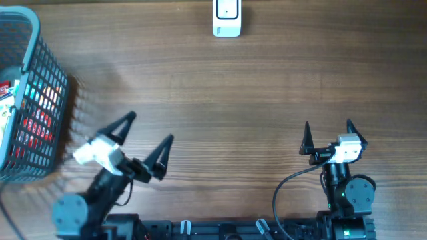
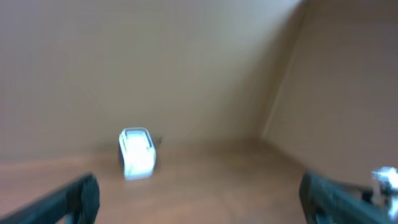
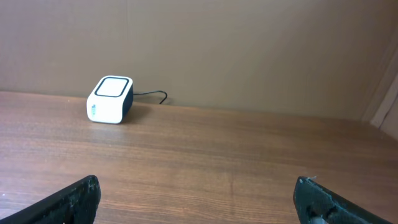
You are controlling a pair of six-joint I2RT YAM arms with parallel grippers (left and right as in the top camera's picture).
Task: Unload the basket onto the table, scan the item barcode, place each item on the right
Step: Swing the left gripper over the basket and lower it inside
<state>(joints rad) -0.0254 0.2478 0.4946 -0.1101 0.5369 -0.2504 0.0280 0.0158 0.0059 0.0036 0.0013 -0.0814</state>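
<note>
The white barcode scanner (image 1: 227,20) stands at the far edge of the table, also in the left wrist view as a blurred scanner (image 2: 137,152) and in the right wrist view as a scanner (image 3: 111,99) with a dark cable behind it. Colourful packaged items (image 1: 37,113) lie inside the basket at the left; no single item's barcode is readable. My left gripper (image 1: 151,128) is open and empty, just right of the basket. My right gripper (image 1: 328,125) is open and empty at the near right. Both wrist views show wide-spread fingers (image 2: 81,194) (image 3: 84,194) over bare wood.
A dark mesh basket (image 1: 57,80) stands at the table's left edge, close to my left arm. Cardboard-coloured walls rise behind the table in the wrist views. A black cable (image 1: 287,187) loops by the right arm's base.
</note>
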